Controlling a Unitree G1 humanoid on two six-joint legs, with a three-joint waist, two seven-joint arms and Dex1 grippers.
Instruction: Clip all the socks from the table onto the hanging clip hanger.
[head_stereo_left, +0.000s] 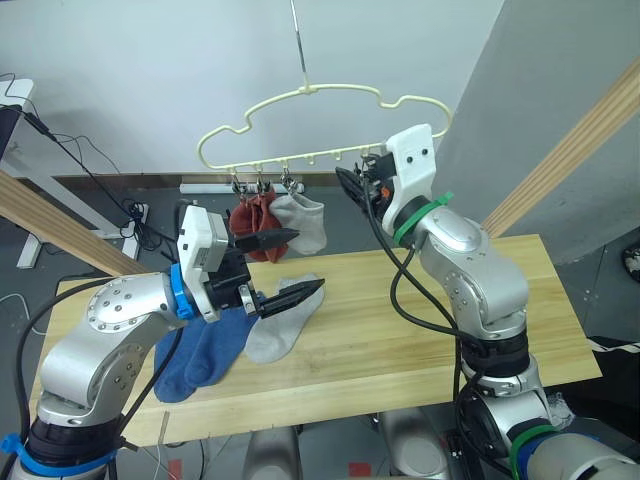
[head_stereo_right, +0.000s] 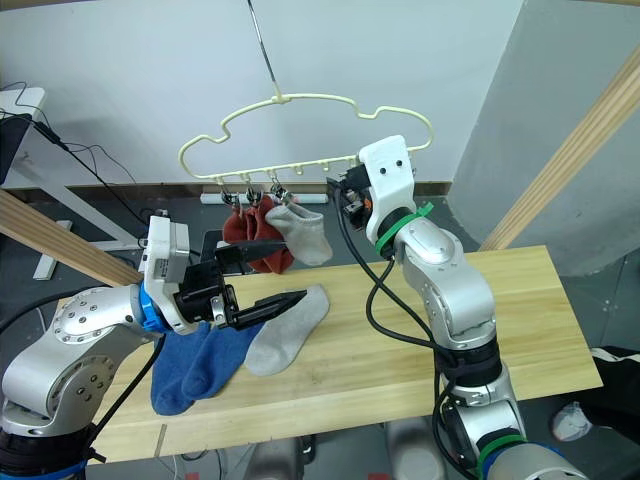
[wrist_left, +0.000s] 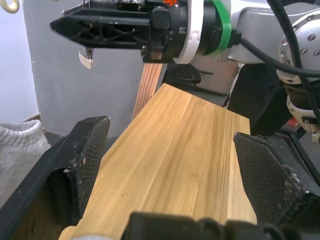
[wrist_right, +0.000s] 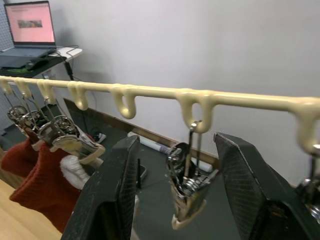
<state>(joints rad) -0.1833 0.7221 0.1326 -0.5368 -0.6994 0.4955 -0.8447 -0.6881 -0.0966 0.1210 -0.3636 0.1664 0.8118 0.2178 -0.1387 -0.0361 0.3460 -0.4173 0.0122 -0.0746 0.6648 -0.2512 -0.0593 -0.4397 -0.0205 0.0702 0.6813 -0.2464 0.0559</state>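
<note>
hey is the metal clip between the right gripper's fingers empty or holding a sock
Empty. The metal clip hangs bare from the clip hanger, between the open fingers of the right gripper, which stand apart from it.

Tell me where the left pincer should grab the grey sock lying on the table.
Probably at the cuff end of the grey sock, which lies nearest the open left pincer. Come down from above, since it lies flat on the table; its toe end rests beside the blue socks.
</note>
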